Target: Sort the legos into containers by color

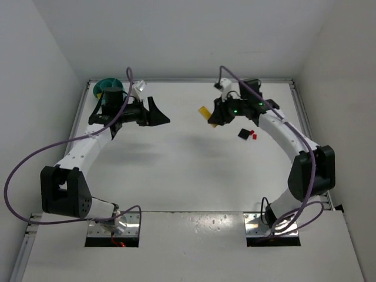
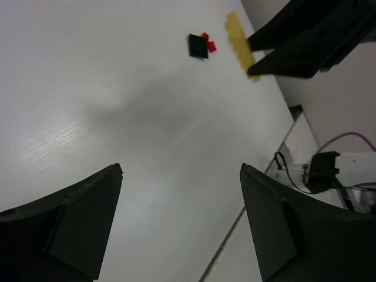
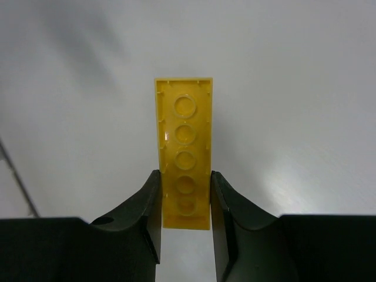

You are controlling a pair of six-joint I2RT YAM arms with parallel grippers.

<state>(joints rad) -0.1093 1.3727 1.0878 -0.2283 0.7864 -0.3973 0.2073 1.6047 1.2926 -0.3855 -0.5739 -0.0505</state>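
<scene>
White table (image 1: 188,176), right gripper (image 3: 184,176) clamping yellow lego (image 3: 183,117), left gripper (image 2: 181,168) spread wide, teal bowl (image 1: 101,87) partly hidden.

Two white robot arms with black joints.
Left arm (image 1: 82,147) and right arm (image 1: 281,130) each trail a purple cable (image 1: 17,170); left claw (image 2: 179,170) and right claw (image 3: 185,176) have matte black wedge-shaped fingers (image 2: 76,223); a green light (image 1: 235,110) glows near the right wrist.

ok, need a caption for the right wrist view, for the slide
Right claw shut on the long edges of a yellow lego plate, white table behind.
</scene>
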